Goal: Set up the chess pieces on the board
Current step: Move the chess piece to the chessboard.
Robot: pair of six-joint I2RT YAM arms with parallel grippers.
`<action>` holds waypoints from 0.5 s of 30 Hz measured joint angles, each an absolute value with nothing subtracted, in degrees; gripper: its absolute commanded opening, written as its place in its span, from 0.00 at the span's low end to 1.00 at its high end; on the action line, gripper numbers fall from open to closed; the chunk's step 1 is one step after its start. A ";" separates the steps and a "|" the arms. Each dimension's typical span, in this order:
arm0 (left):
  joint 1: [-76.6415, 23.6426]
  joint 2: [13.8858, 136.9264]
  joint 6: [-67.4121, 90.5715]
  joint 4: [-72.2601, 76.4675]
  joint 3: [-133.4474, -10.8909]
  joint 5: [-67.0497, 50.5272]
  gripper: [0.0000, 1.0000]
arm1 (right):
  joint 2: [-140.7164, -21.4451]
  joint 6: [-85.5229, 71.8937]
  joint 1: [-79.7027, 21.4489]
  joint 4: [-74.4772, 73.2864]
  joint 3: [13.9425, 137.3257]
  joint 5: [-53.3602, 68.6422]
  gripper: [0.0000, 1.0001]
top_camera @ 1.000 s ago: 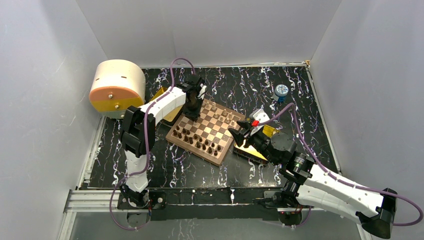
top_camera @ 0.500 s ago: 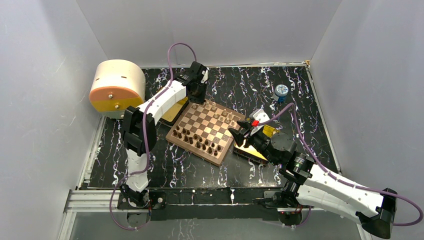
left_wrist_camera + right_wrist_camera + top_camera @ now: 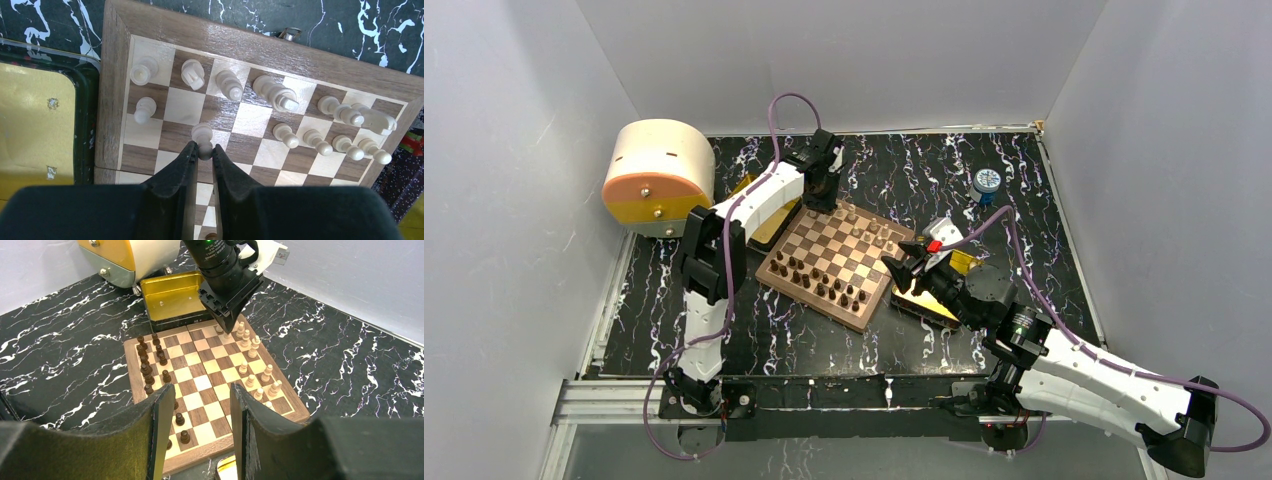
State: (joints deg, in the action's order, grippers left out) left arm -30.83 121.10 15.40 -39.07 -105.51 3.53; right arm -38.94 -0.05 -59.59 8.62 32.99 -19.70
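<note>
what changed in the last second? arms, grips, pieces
The left gripper pulled back from over the board toward its far corner, overshot slightly, then eased back. It is shut on a light pawn. The earlier top views are too coarse to show when it took hold. The right gripper stayed open and parked at the board's right side. The set pieces look unmoved.
</note>
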 measured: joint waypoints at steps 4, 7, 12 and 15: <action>-30.83 121.58 15.31 -39.05 -105.91 3.75 0.09 | -38.92 -0.05 -59.59 8.60 32.99 -19.86 0.53; -30.83 121.60 15.14 -39.03 -106.04 4.03 0.09 | -38.92 -0.08 -59.59 8.56 32.99 -19.92 0.53; -30.83 121.71 14.90 -39.16 -106.26 4.49 0.09 | -38.92 -0.05 -59.59 8.40 32.99 -20.29 0.53; -30.83 122.21 14.68 -39.24 -106.30 4.62 0.09 | -38.92 -0.05 -59.59 8.23 32.99 -20.45 0.53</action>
